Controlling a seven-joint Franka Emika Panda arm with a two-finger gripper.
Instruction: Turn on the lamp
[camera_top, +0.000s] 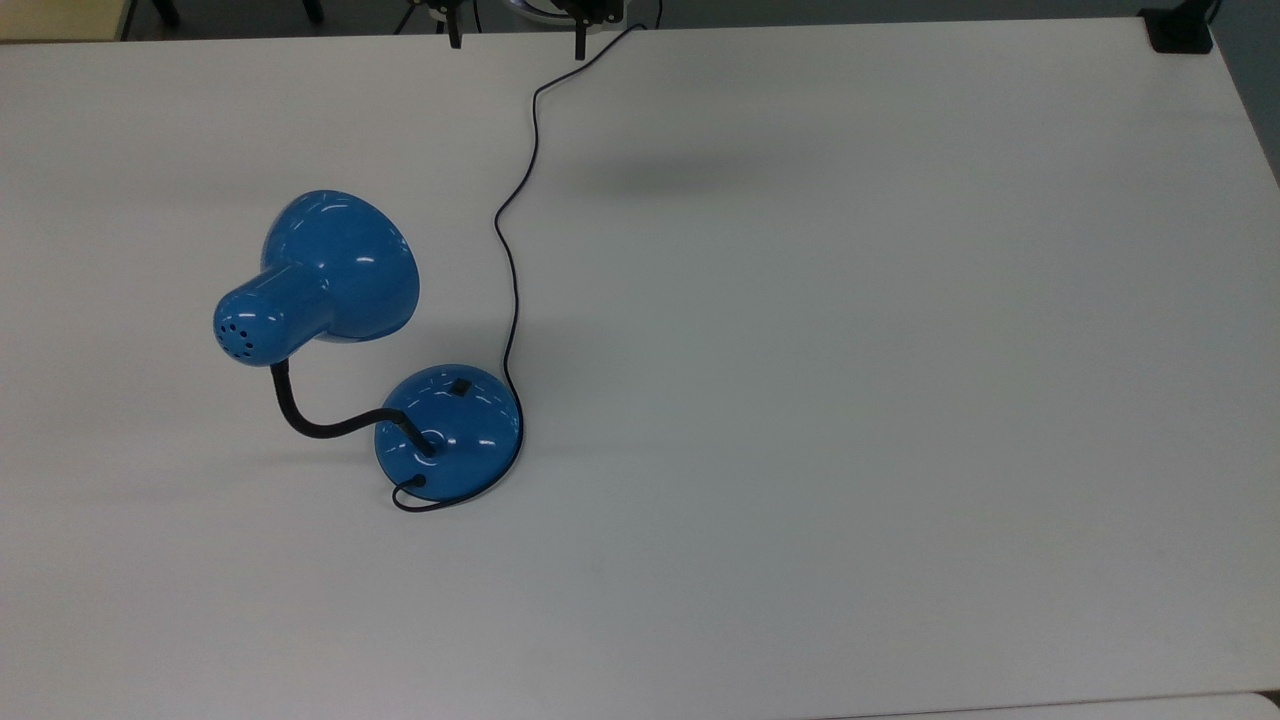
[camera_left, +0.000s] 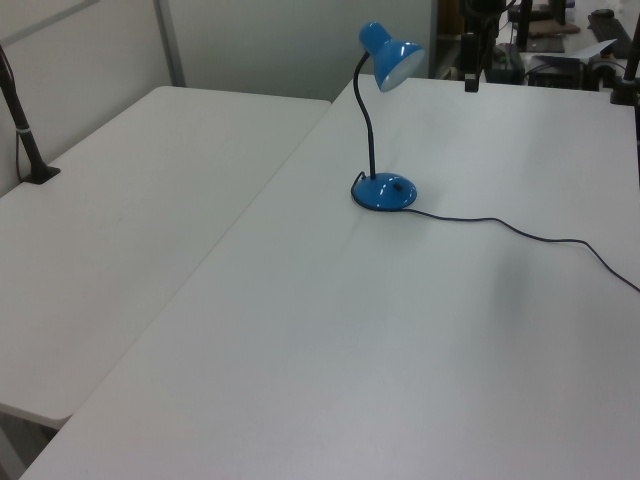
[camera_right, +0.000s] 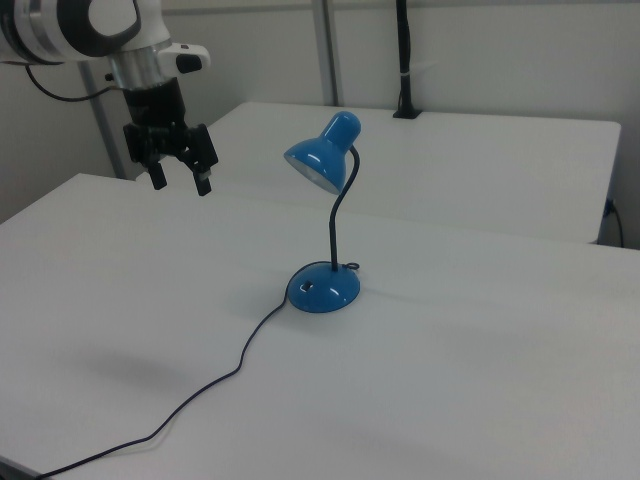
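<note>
Standing on the white table (camera_right: 480, 370), the blue desk lamp (camera_right: 325, 287) is unlit, its cord (camera_right: 200, 395) trailing off. The gripper (camera_right: 180, 182) hangs above the table's far edge, well apart, jaws wide and empty.

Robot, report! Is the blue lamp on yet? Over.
Tool open, empty, hanging above table, apart from lamp. Lamp upright, no glow seen. Switch on base untouched. Nothing in the way.
</note>
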